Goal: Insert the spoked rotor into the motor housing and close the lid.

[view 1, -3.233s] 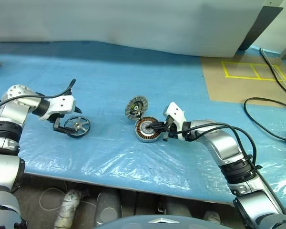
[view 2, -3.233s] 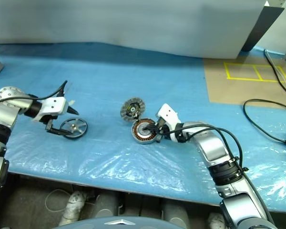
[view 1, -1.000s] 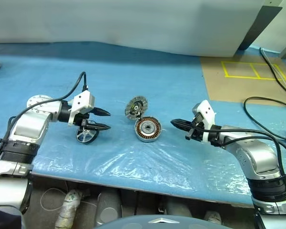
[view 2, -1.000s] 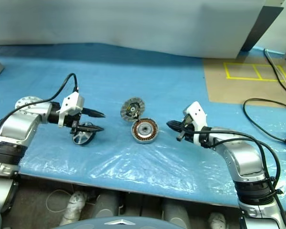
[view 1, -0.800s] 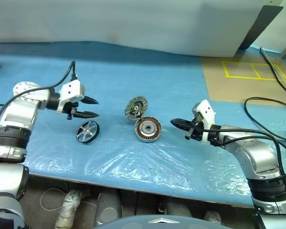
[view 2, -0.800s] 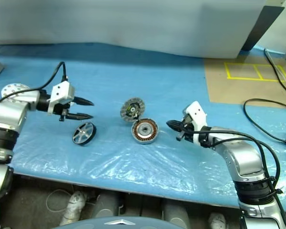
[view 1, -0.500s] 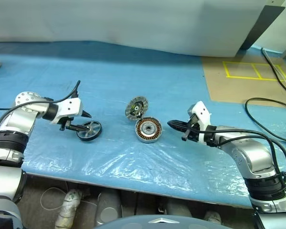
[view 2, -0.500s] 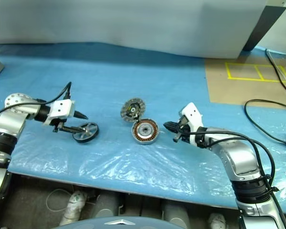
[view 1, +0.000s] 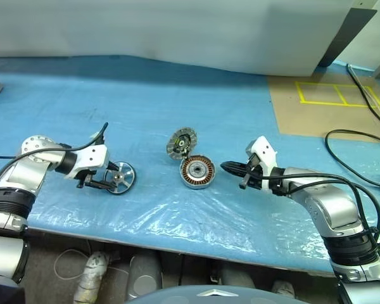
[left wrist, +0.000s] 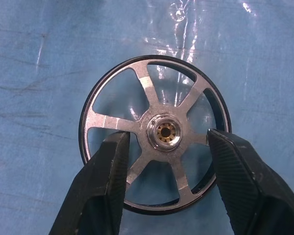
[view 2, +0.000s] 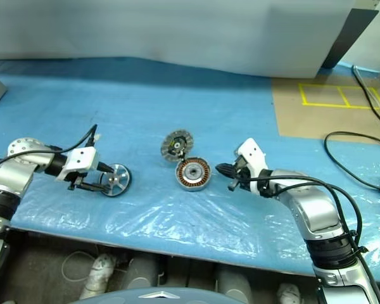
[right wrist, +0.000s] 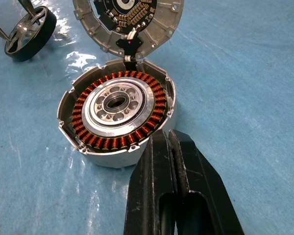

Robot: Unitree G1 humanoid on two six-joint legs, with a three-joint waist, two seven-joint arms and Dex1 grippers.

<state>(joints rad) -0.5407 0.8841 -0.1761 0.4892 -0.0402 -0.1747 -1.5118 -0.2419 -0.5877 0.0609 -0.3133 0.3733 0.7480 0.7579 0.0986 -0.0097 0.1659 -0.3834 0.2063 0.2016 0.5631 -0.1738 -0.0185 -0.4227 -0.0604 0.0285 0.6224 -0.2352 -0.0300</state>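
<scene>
While the spoked rotor lies on the blue-covered counter, the left gripper sits right over it with its fingers apart, one on each side of the little hub, not squeezing. The motor housing rests at about three o'clock from the rotor, well apart. The lid stands tilted at the housing's eleven o'clock, touching it. The right gripper has its fingers pressed together, just beside the housing at three o'clock.
</scene>
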